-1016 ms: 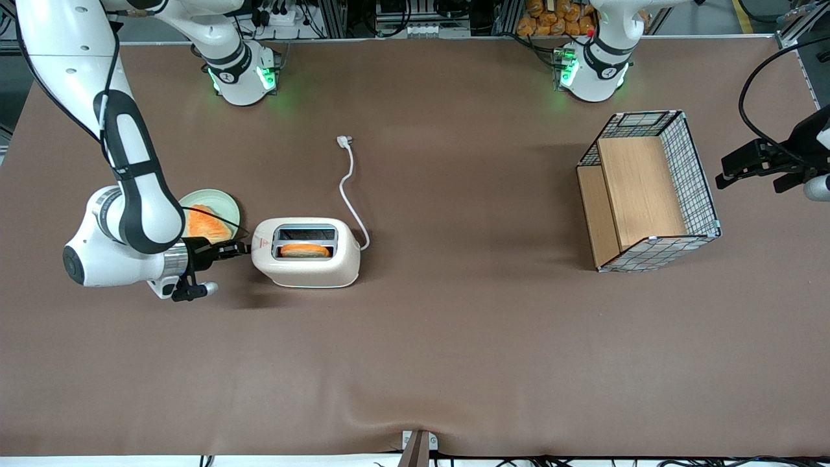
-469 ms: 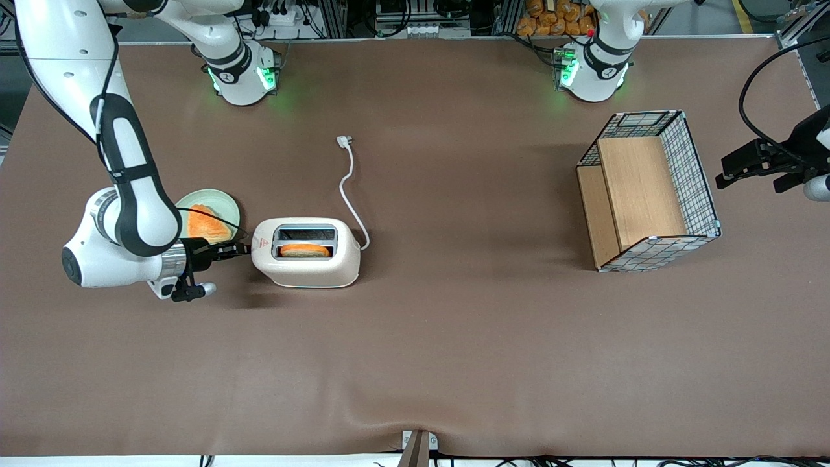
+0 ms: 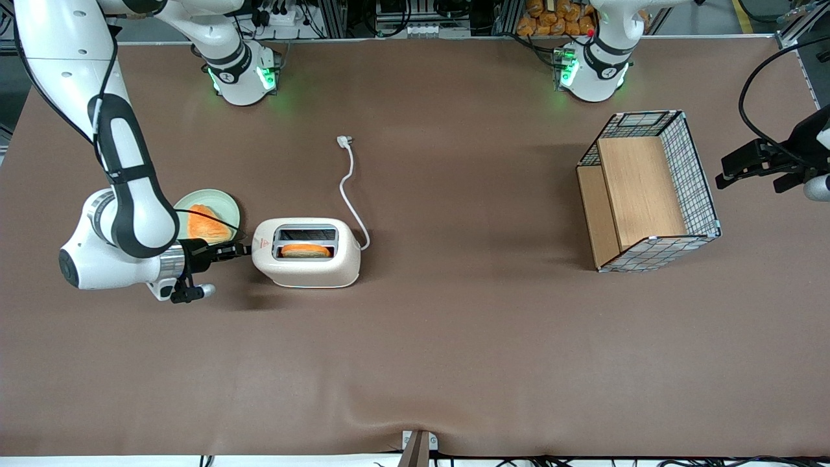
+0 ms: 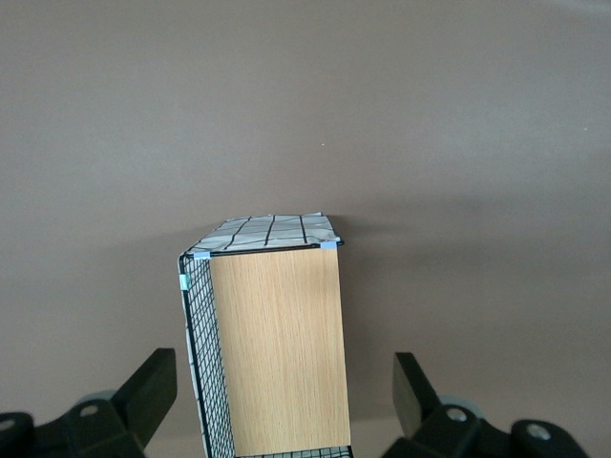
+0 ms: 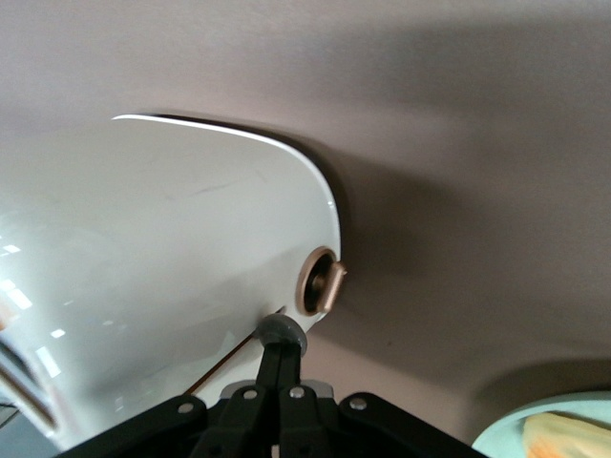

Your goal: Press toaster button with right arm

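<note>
Since a second ago the right arm (image 3: 123, 214) has barely moved, its clenched hand (image 3: 242, 248) still touching the toaster (image 3: 306, 252) at left-centre, so the button (image 5: 281, 331) press looks about finished

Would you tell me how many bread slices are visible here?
2: one slice in the toaster's slot nearer the front camera, one on the green plate beside the tool.

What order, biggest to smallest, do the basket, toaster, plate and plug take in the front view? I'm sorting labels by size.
1. Basket
2. Toaster
3. Plate, partly hidden by the arm
4. Plug

The gripper sits at the toaster's short end, shut.
</note>
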You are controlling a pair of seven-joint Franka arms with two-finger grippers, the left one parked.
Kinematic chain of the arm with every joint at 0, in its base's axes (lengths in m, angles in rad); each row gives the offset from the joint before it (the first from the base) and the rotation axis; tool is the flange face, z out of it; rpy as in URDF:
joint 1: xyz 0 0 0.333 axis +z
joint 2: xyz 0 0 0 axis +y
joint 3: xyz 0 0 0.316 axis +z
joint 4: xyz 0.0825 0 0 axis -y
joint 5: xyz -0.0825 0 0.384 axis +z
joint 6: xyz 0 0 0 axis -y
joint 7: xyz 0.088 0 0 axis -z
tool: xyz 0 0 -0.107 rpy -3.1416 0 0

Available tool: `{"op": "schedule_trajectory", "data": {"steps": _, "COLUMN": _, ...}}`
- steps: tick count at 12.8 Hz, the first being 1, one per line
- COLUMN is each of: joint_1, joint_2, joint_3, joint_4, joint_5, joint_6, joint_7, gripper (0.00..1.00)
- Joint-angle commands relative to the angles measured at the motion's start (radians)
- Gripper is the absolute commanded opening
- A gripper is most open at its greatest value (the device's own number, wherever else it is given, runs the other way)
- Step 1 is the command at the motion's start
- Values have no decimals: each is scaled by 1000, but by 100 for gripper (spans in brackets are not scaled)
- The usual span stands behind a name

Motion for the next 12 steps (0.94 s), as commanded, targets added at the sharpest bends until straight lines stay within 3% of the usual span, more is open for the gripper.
{"op": "schedule_trajectory", "data": {"steps": 1, "joint_1": 15, "joint_2": 4, "joint_3": -7, "joint_4": 90, "joint_5": -19, "joint_6": -54, "joint_7": 38, "gripper": 18}}
{"op": "schedule_trajectory", "data": {"steps": 2, "joint_1": 17, "joint_2": -21, "joint_3": -8, "joint_4": 93, "joint_5": -45, "joint_6": -52, "joint_7": 51, "gripper": 64}}
{"op": "schedule_trajectory", "data": {"steps": 3, "joint_1": 11, "joint_2": -39, "joint_3": -8, "joint_4": 93, "joint_5": -53, "joint_6": -52, "joint_7": 54, "gripper": 100}}
{"op": "schedule_trajectory", "data": {"steps": 12, "joint_1": 6, "joint_2": -248, "joint_3": -10, "joint_4": 90, "joint_5": -332, "joint_6": -62, "joint_7": 61, "gripper": 100}}
